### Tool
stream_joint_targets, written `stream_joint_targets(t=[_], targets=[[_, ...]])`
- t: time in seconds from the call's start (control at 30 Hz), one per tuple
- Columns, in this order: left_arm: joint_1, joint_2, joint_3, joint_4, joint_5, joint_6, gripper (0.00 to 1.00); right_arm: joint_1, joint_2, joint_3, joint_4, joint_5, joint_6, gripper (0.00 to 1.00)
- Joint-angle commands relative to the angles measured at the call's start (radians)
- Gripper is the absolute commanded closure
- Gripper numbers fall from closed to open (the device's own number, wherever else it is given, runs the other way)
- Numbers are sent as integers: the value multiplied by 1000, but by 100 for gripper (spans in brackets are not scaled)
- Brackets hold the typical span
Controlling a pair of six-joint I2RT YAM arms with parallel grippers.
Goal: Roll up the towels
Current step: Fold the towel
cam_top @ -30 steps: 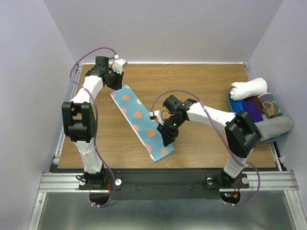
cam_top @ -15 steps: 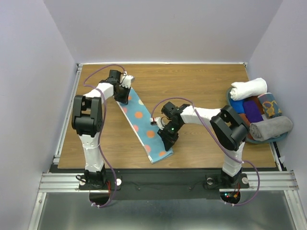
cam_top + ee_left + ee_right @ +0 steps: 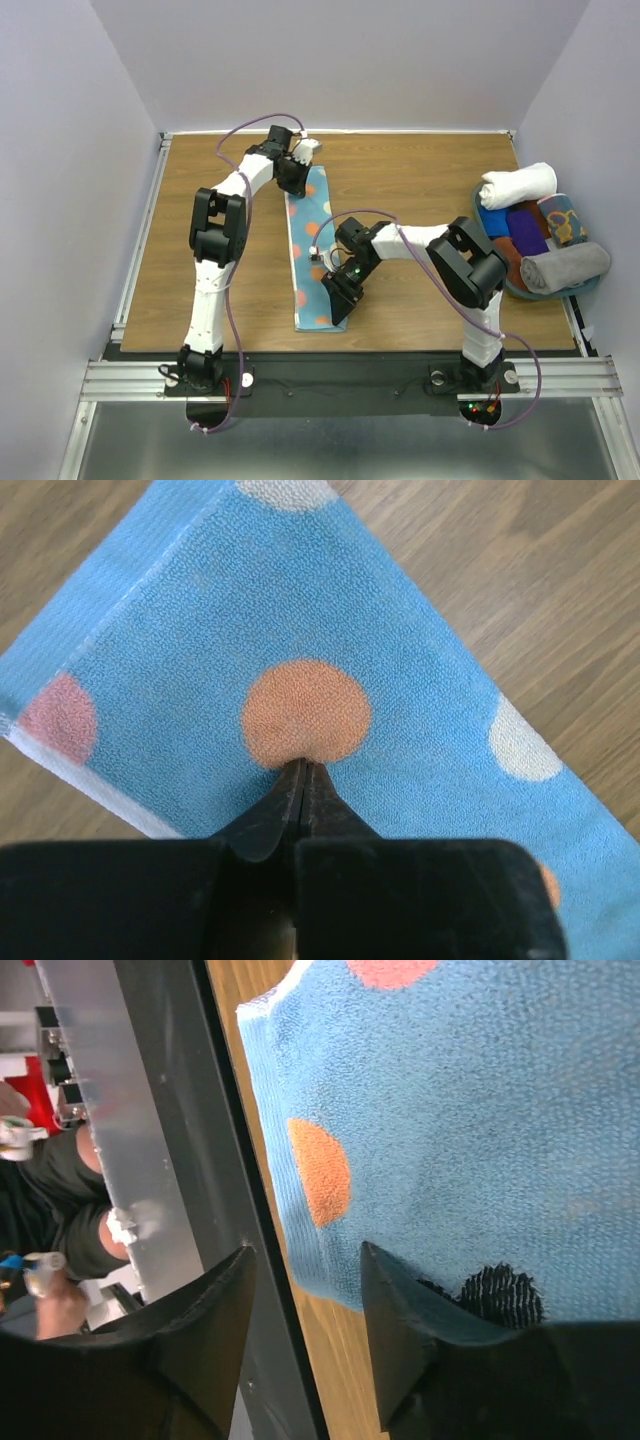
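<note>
We see a wooden table point(image 3: 430, 170). A light blue dotted towel point(image 3: 305, 225) lies flat on it as a long strip; a blue basket point(image 3: 477, 210) sits at its right edge.

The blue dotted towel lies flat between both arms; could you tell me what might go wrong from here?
The left gripper pinches only a small bit of the blue towel, which might slip free. The open right gripper straddles the towel's corner near the table edge and could bunch it.
</note>
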Motion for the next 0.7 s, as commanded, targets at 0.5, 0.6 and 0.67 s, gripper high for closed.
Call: stream_joint_targets(t=[0.5,0.6,0.67], targets=[[123,-1019,-479,224,-68,88,1,-47,-552,-87,-1,344,-25,45],[121,-1182,-604,164,-74,163,1,-82,-580,-130,1,338,-19,46],[121,-1239,-646,73,-81,221,1,-99,-595,-137,-1,341,-12,46]])
